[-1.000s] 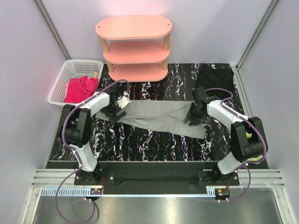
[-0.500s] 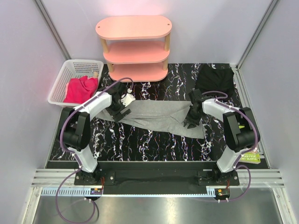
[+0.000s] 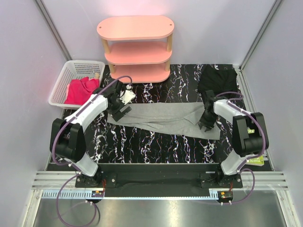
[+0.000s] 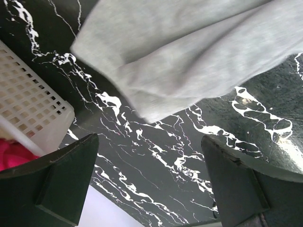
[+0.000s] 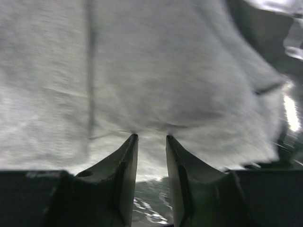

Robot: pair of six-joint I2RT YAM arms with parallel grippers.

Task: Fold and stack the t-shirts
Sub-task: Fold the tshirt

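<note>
Two arms work over a black marble-look worktop. The grey t-shirt lies flat on it as a long strip across the middle, running L to R, with its R end a bit nearer the arm bases.

Left fingers are spread wide w/ nothing between them. They hang well above the worktop at the L end of the grey t-shirt, and the wrist view shows the shirt's rounded edge a little beyond the tips, not touching.

Right fingers are drawn close together w/ a narrow gap. Their tips press into the R end of the grey t-shirt, but the cloth isn't pinched between them.

Containers: a white basket w/ lattice walls sits at the far L, off the worktop edge. It holds a pink t-shirt bundled against its near side, plus a small tan item at the back corner that is too small to ID.

A black t-shirt sits crumpled at the far R corner of the worktop, apart from the grey one.

A pink shelf w/ three tiers stands at the back centre, behind the grey t-shirt.
</note>
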